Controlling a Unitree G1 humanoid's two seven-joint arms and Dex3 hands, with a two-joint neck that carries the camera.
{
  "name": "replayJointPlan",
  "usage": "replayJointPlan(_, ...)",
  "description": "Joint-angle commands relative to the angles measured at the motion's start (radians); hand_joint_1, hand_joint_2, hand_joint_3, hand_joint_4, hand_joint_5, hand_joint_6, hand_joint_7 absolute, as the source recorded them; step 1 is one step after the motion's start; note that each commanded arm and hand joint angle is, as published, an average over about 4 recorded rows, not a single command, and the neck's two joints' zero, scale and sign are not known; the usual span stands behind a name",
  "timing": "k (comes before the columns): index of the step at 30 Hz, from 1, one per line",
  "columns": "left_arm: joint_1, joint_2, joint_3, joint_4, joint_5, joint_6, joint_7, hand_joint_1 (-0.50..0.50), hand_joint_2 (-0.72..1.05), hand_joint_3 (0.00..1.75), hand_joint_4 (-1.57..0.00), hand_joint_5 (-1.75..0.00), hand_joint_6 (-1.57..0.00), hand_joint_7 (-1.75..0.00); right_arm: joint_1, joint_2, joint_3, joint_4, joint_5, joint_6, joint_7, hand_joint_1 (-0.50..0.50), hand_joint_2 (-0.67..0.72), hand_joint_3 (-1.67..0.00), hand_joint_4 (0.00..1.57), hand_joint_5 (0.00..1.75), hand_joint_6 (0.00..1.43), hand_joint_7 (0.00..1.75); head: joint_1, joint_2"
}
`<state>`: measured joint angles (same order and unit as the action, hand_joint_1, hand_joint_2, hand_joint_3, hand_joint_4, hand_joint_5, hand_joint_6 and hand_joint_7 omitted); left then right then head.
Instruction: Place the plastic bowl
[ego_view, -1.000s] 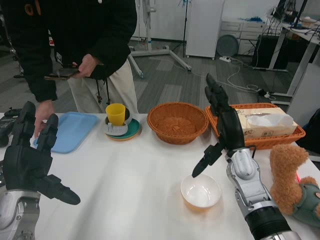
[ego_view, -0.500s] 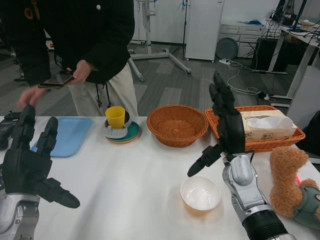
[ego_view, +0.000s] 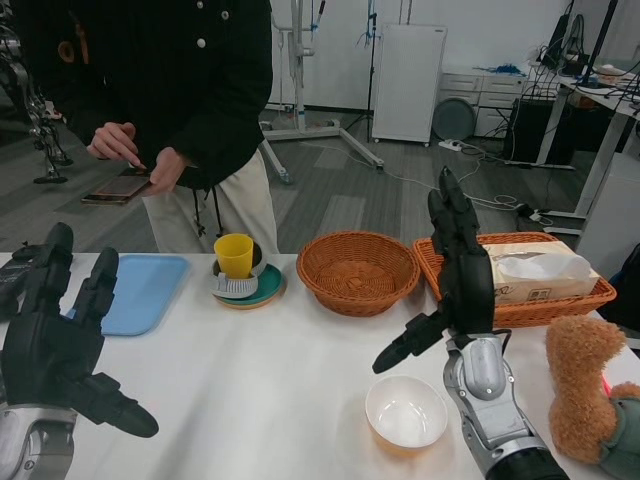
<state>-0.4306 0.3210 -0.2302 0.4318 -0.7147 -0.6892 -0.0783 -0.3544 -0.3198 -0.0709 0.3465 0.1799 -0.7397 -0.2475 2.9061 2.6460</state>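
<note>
Looks like the right hand (ego_view: 455, 275) has lifted a bit further off the plastic bowl (ego_view: 406, 412), fingers spread wide and holding nothing, so the bowl's probably placed already.

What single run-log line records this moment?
bowl: on table, free | right hand: open, raised behind it | left hand: open, near tray

Plastic bowl (ego_view: 406, 411) beside right hand (ego_view: 452, 275)

Tray (ego_view: 140, 290) far left, round basket (ego_view: 357, 271) centre, bowl (ego_view: 405, 411) before it
</note>
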Motion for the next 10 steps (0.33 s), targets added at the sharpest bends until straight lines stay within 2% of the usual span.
replayJointPlan(1, -0.01, 0.008, -0.004, 0.0, 0.004, 0.0, 0.0, -0.5, -0.7, 0.09, -0.3, 0.0, 0.0, 0.0, -0.018, 0.004, 0.004, 0.004, 0.012, -0.017, -0.006, -0.42, 0.66, 0.0, 0.0, 0.0, 0.0, 0.0, 0.0, 0.012)
replayJointPlan(6, -0.005, 0.007, -0.003, 0.0, 0.004, 0.0, 0.0, -0.5, -0.72, 0.09, -0.3, 0.0, 0.0, 0.0, -0.019, 0.003, 0.011, 0.007, 0.025, -0.017, -0.006, -0.42, 0.66, -0.04, 0.0, 0.0, 0.0, 0.0, 0.007, 0.033)
replayJointPlan(10, -0.002, 0.005, -0.003, 0.001, 0.004, 0.0, 0.0, -0.5, -0.67, 0.09, -0.3, 0.0, 0.0, 0.0, -0.021, 0.002, 0.015, 0.008, 0.028, -0.019, -0.006, -0.42, 0.66, 0.0, 0.0, 0.0, 0.0, 0.0, 0.012, 0.039)
